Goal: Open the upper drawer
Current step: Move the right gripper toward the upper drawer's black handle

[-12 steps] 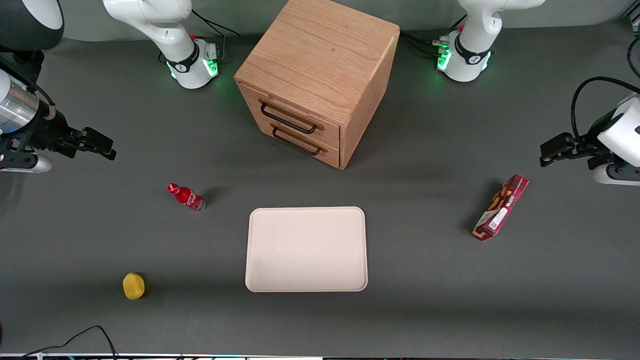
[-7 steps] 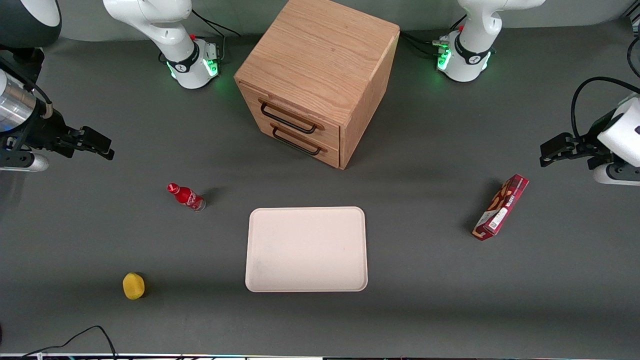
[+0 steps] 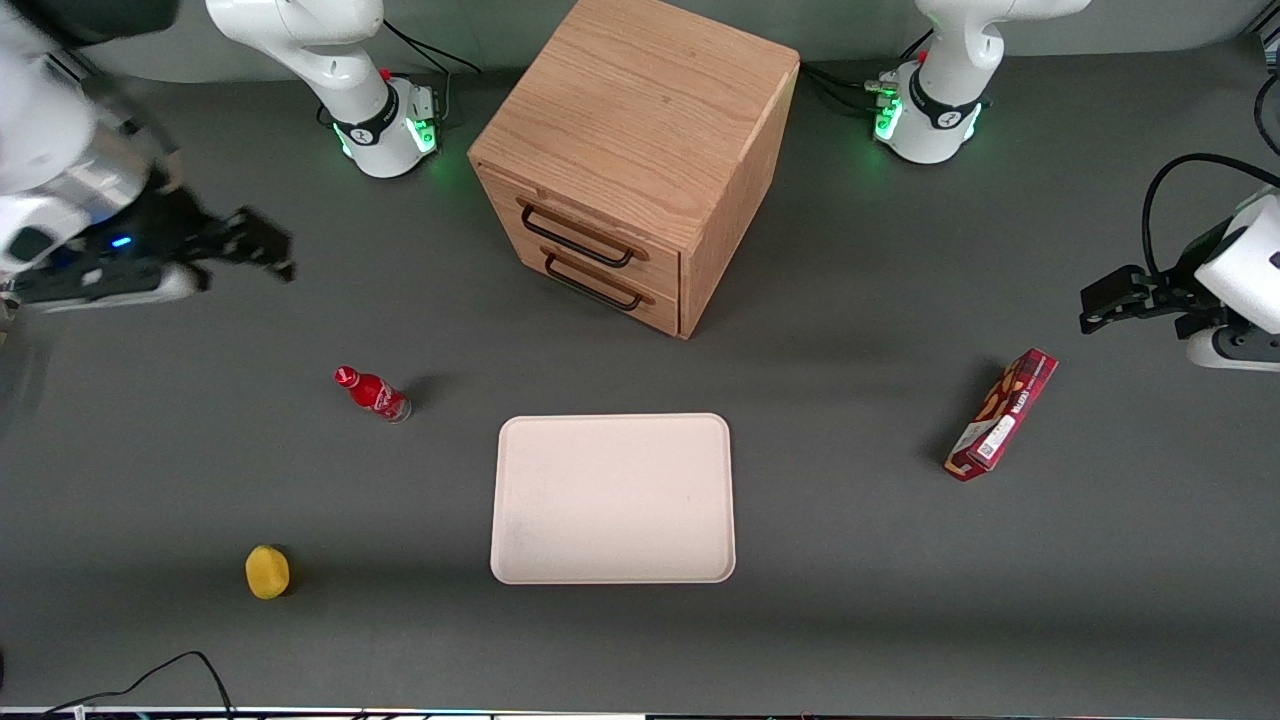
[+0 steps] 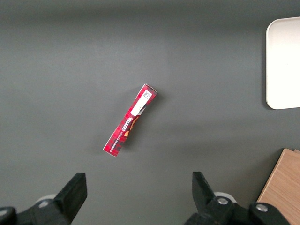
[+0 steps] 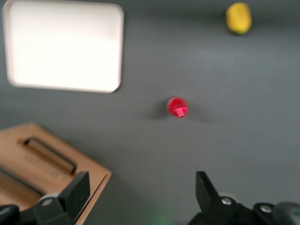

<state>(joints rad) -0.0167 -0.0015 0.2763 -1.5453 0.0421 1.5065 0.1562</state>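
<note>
The oak cabinet (image 3: 640, 150) stands at the back middle of the table. Its upper drawer (image 3: 590, 235) is closed, with a long thin black bar handle (image 3: 577, 240). The matching lower drawer (image 3: 605, 285) sits below it, also closed. My right gripper (image 3: 265, 245) hangs above the table toward the working arm's end, well away from the cabinet, open and empty. In the right wrist view its fingers (image 5: 75, 192) stand wide apart, with the cabinet's front corner (image 5: 56, 164) and one black handle (image 5: 49, 154) showing.
A red bottle (image 3: 372, 393) stands on the table, also in the right wrist view (image 5: 177, 107). A cream tray (image 3: 612, 498) lies nearer the camera than the cabinet. A yellow lemon (image 3: 267, 571) lies near the front edge. A red snack box (image 3: 1002, 414) lies toward the parked arm's end.
My right gripper has risen and moved toward the cabinet, still open. The drawers and objects have not moved.
</note>
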